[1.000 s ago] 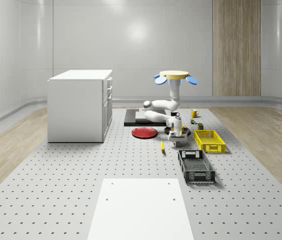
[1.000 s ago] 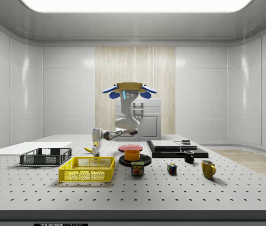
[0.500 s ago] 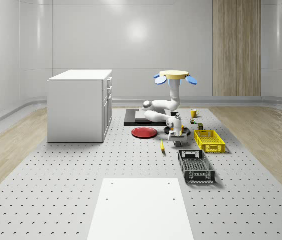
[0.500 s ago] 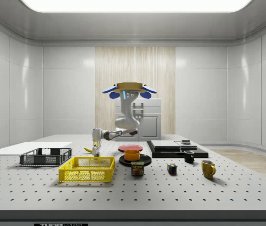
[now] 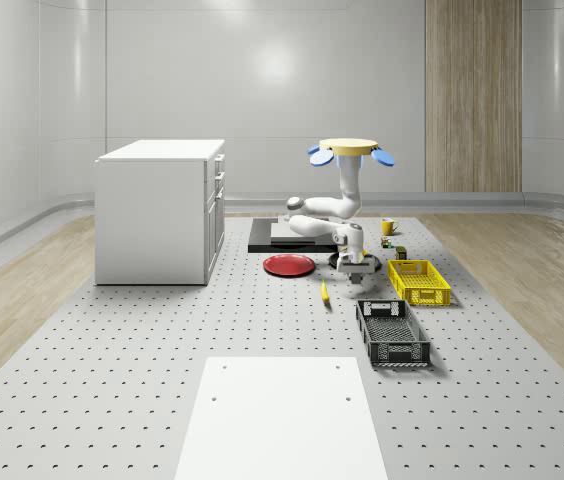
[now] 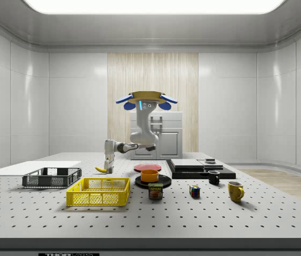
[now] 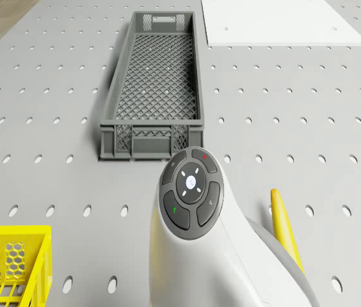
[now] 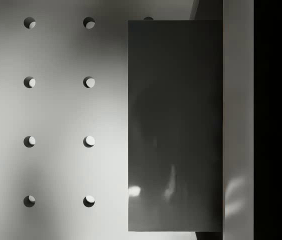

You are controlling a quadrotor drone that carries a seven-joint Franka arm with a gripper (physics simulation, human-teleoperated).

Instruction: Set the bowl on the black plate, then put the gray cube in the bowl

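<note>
The orange bowl (image 6: 150, 175) sits on the black plate (image 6: 153, 182) at mid-table. The drone (image 5: 350, 150) hovers above the table near that plate, its white arm bent down toward the whole-scene view's front. My gripper (image 5: 355, 272) hangs a little above the table between the banana and the yellow crate, to the side view's left of the bowl (image 6: 108, 167). In the wrist view a dark gray cube (image 8: 176, 125) sits close up between the fingers, with the perforated table beneath. The gripper is shut on the gray cube.
A yellow crate (image 5: 418, 281) and a black crate (image 7: 155, 96) lie close to the gripper, with a banana (image 7: 285, 227) beside the arm. A red plate (image 5: 289, 265), a can (image 6: 155, 191), a colour cube (image 6: 194, 191), two mugs (image 6: 235, 190) and a white cabinet (image 5: 160, 210) stand around.
The arm has lifted the gripper off the table with the gray cube in it. The drone has risen slightly. The bowl and plate have stayed put.
</note>
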